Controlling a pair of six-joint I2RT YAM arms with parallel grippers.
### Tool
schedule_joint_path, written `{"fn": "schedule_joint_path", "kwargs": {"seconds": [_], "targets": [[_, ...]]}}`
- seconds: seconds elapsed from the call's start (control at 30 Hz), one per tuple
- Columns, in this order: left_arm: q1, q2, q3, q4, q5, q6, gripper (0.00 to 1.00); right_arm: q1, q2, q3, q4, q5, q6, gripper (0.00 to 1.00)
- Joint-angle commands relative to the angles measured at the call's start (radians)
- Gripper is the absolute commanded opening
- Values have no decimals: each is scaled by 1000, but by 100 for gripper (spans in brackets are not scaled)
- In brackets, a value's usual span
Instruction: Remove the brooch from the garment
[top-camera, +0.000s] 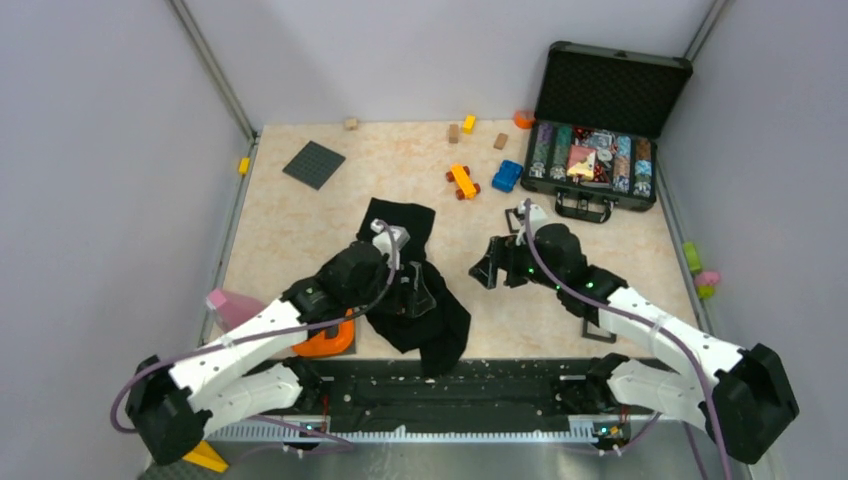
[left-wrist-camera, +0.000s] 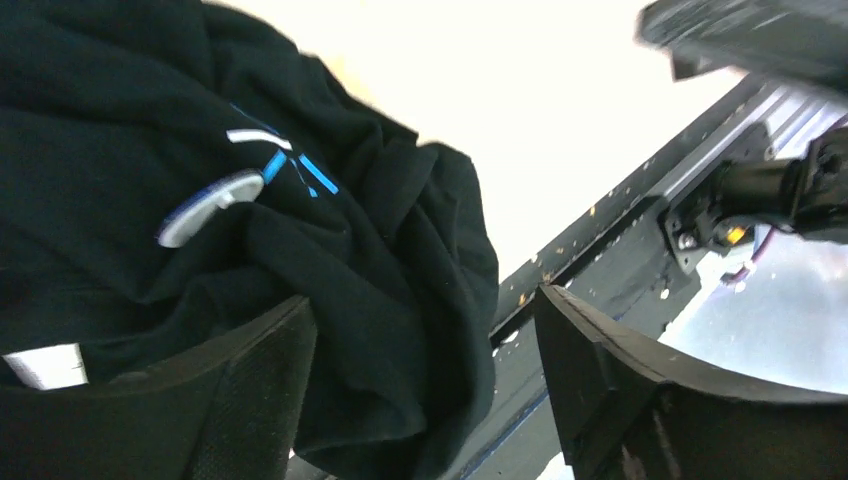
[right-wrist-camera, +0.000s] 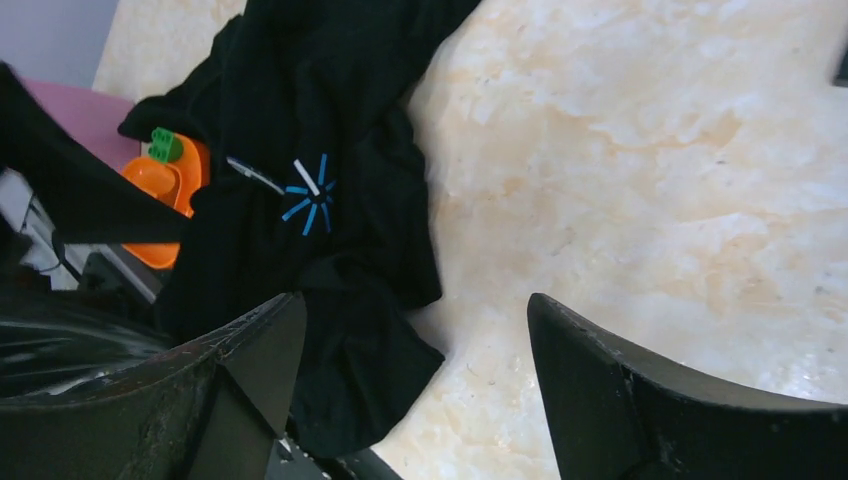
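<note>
Brooch (left-wrist-camera: 210, 205): silvery disc on the black garment (left-wrist-camera: 400, 240) (next to blue stitches (left-wrist-camera: 318, 175)).
Left pincer (left-wrist-camera: 422, 303): fingers apart, over the garment's edge.
Right pincer (right-wrist-camera: 415, 305): fingers apart, beside the garment.

Plain pale grey walls (top-camera: 100, 150) stand on three sides. Thin metal poles (top-camera: 215, 75) run up the back corners. The surface (top-camera: 300, 230) is light beige stone with soft orange swirls, evenly lit.

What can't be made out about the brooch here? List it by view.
Left wrist: the brooch is blurred and half sunk in the garment folds; its fastening is hidden.
Top external: the left gripper and dark folds hide it.
Right wrist: too small among dark folds to tell.
</note>
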Motion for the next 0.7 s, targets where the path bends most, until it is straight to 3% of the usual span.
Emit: {"fn": "schedule_joint_path", "kwargs": {"seconds": [0.0,0.17,0.33,0.53,0.67], "targets": [[2,-182,67,-101,-124,22,84,78,45,50,95,14,-29,81],[27,-262,137,-264,-298,-2,79,145,104,25,292,-81,-140,57],[70,-280,91,-257,-345,-19,73,209,218,10,549,-143,-297,48],[95,-301,59,-249,-386,-25,59,248,450,186,445,-247,-473,42],[94,-304,80,-273,-381,0,55,258,530,212,511,-288,-539,39]]}}
